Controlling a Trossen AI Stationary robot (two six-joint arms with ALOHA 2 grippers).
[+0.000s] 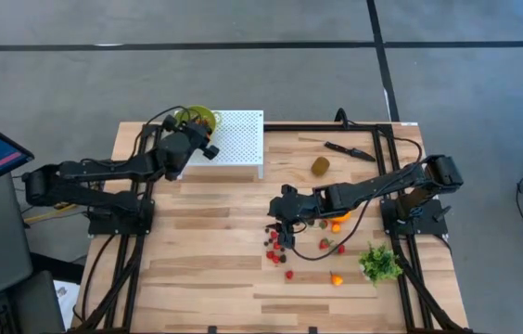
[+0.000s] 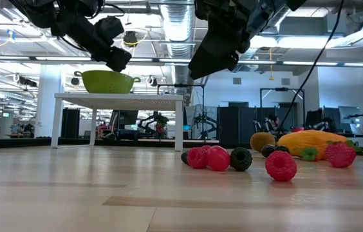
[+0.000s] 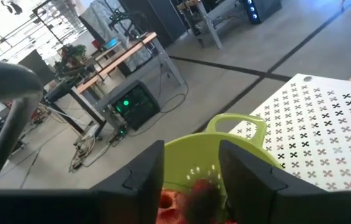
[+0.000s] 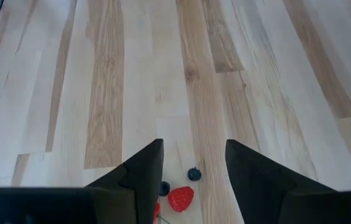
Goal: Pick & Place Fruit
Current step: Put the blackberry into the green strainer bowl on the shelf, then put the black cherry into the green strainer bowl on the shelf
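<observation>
Plainly only part is done: a few red pieces lie in the green colander under the left gripper (jaws apart, empty), while the right gripper, parted and empty, hovers over scattered berries mid-table, and the elongated orange fruit lies flat, left-right.

Lime-green colander; white perforated stand; red berries; orange fruit; pale striped wooden worktop.
</observation>
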